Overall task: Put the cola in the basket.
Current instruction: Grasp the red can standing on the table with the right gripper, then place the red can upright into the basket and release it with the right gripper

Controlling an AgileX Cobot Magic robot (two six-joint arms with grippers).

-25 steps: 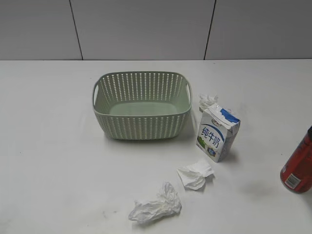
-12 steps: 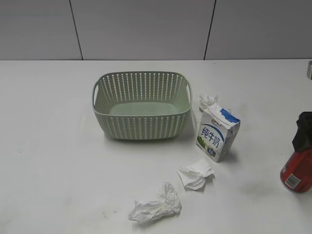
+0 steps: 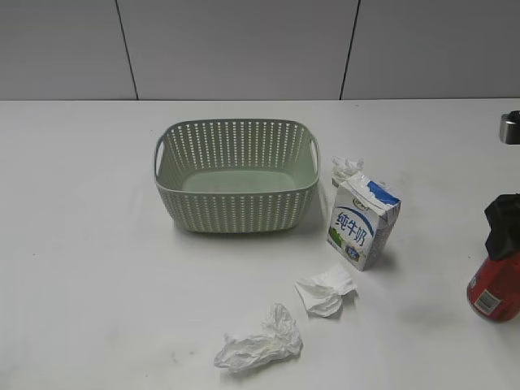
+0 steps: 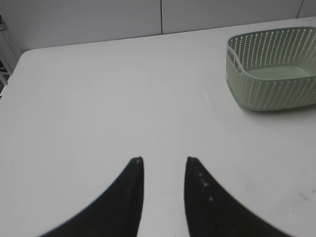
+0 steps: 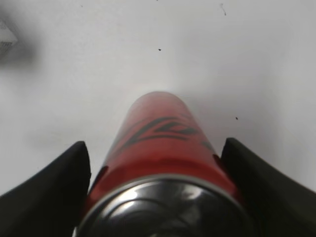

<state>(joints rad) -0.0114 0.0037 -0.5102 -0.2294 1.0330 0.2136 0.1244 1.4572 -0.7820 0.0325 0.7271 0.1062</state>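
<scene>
Right wrist view, cola [image 5: 163, 148] upright between spread jaws, neither visibly touching

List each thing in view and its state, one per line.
cola: upright on the table, between the open fingers, not lifted.
basket: upright, empty.
milk carton: standing, top crumpled open.
tissue wads: crumpled, loose on the table.
right gripper: open, straddling the cola.
left gripper: open, empty, away from the basket.

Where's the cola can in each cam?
Exterior: cola can at the far right edge, upper part hidden behind the right gripper.
Left wrist: not in view.
Right wrist: bottom centre, between the open fingers.
Shared landmark: the green basket, exterior and left wrist only.
</scene>
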